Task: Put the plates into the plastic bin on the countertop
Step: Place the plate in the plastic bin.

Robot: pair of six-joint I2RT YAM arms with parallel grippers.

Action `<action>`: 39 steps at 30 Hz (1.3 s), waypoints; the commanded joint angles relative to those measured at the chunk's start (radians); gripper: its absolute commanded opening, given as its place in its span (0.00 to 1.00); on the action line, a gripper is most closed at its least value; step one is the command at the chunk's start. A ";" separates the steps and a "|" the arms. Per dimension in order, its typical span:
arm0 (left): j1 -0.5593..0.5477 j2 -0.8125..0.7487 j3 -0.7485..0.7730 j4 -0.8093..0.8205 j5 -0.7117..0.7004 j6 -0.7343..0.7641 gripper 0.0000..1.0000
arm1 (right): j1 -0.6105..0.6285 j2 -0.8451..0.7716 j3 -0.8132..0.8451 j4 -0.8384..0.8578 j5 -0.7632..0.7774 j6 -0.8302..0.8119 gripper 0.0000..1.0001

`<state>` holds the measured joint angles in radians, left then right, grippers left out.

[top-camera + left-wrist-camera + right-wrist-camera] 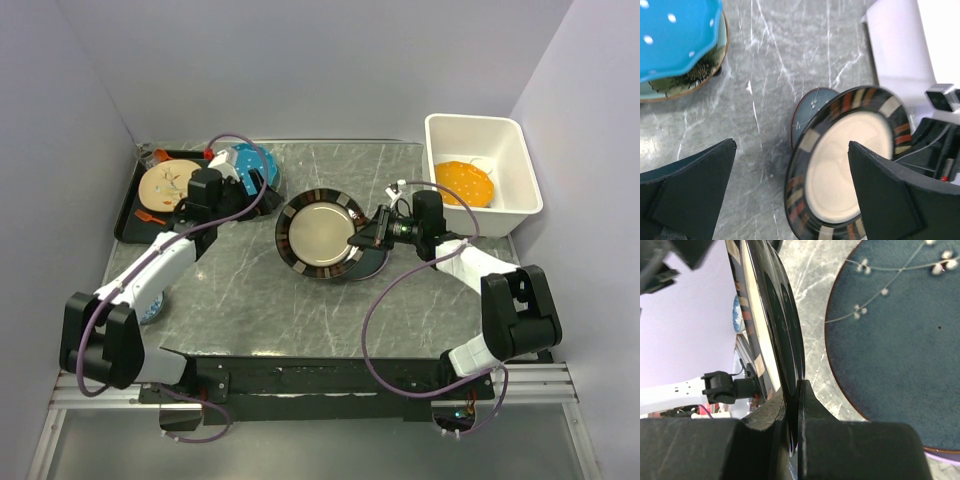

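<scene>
The right gripper (362,236) has its fingers (765,415) clamped on the edge of the striped-rim plate (320,233). It holds the plate tilted on its side above the middle of the tabletop (260,300). The cream face of the plate is turned toward the left arm. Just beneath it a dark blue plate (890,350) with small white flowers lies flat on the tabletop.

The white plastic bin (520,170) stands at the far right corner, and an orange plate (465,182) lies inside it.

The left gripper (262,185) hovers near the far left with its fingers (685,195) spread wide apart and nothing between them. They face the striped-rim plate. Close by it a teal dotted plate (675,35) sits on top of another plate. A cream plate (165,183) rests on the black tray (130,215) at the far left corner.
</scene>
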<state>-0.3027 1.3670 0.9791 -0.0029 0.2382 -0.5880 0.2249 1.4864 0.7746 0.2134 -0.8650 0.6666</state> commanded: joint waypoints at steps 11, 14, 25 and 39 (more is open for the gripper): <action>0.001 -0.080 0.053 -0.039 -0.060 0.031 0.99 | -0.024 -0.121 0.132 -0.029 -0.026 -0.050 0.00; 0.001 -0.082 0.047 -0.039 -0.065 0.030 0.99 | -0.039 -0.132 0.147 -0.052 -0.022 -0.058 0.00; 0.001 -0.069 0.038 -0.039 -0.050 0.031 0.99 | -0.128 -0.146 0.196 -0.078 -0.049 -0.047 0.00; 0.001 -0.037 0.018 -0.029 -0.037 0.024 0.99 | -0.220 -0.141 0.252 0.023 -0.066 0.074 0.00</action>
<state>-0.3027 1.3190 0.9951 -0.0574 0.1856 -0.5686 0.0166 1.4033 0.9314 0.0395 -0.8421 0.6449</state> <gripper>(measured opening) 0.993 0.078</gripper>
